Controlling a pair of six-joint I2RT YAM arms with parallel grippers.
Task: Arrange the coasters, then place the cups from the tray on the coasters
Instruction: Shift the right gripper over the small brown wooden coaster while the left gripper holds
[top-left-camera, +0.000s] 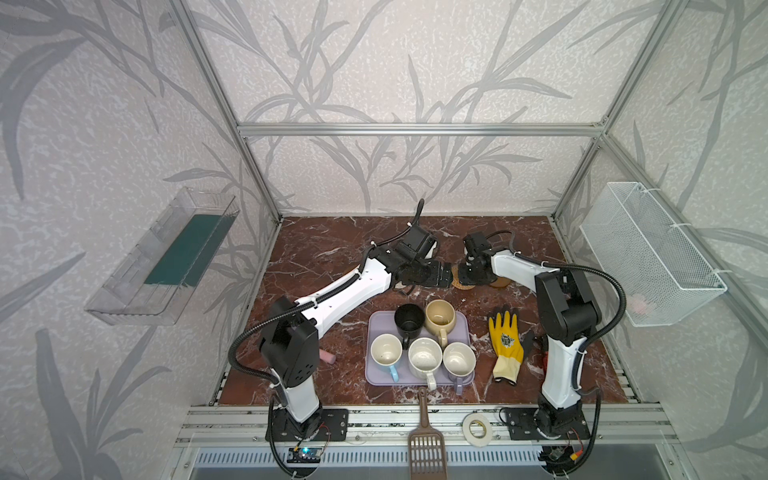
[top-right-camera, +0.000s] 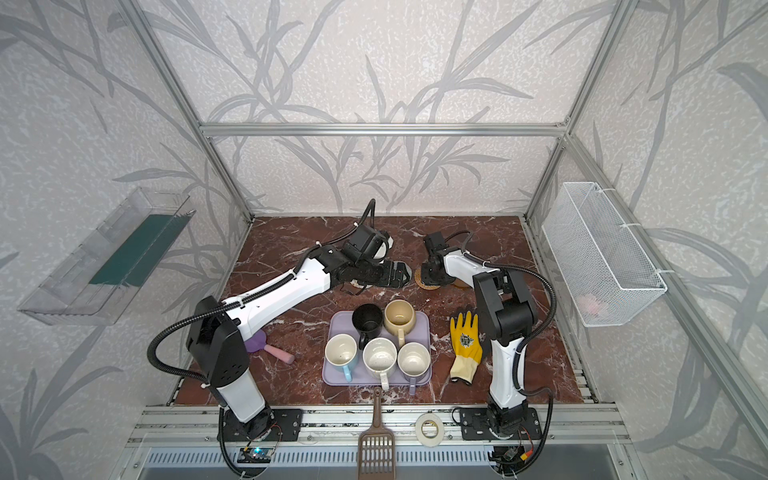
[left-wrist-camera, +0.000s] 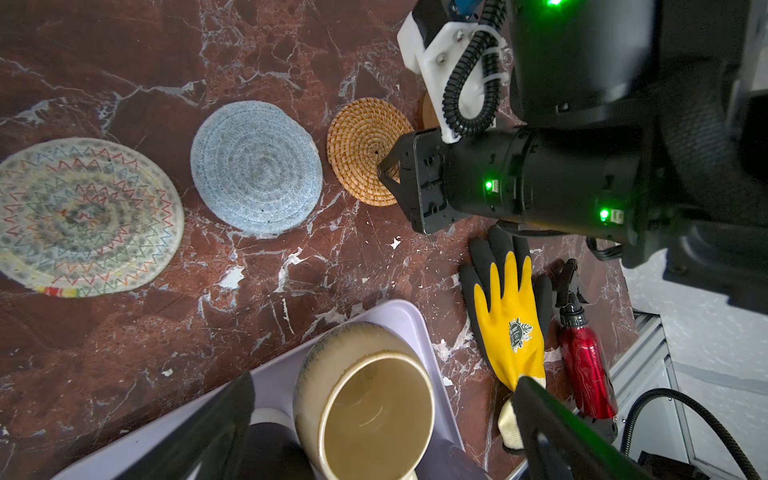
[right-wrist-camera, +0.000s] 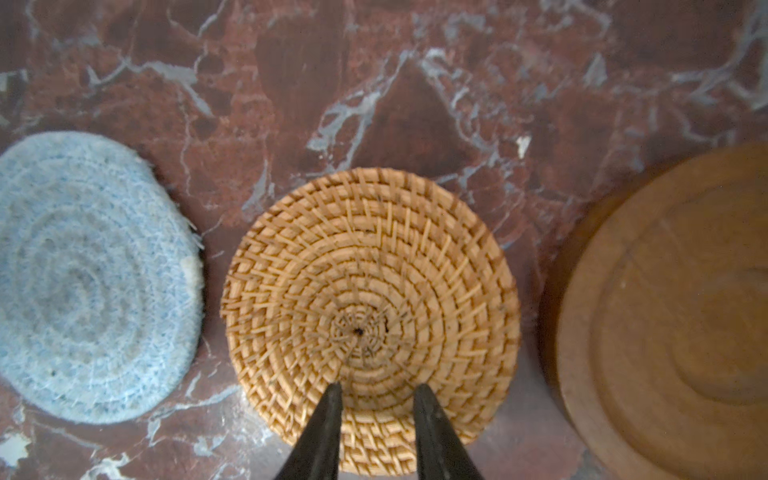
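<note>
Five handled mugs (top-left-camera: 424, 358) stand in the flat lavender tray (top-left-camera: 382, 322). Beyond the tray the left pincer (left-wrist-camera: 380, 390) hangs spread wide, empty. The right pincer (right-wrist-camera: 378, 388), narrowly parted and gripping nothing, hovers over the tan rattan coaster (right-wrist-camera: 370, 291). Coaster arranging seems in hand; next it should lift clear and fetch a mug.

Cream woven coaster (top-right-camera: 356, 284): mostly under left arm (top-right-camera: 286, 291) from above, plain in left wrist view.
Amber-brown coaster (right-wrist-camera: 673, 316): blurred, cut by frame edge; single or stacked, I can't tell.
Grey-blue coaster (right-wrist-camera: 83, 282): cut off at edge, right wrist view.
Red bottle (top-left-camera: 545, 360): sliver behind right arm (top-left-camera: 559, 365).
Pink item (top-left-camera: 640, 306) in wire basket (top-left-camera: 648, 249): too blurred to name.
</note>
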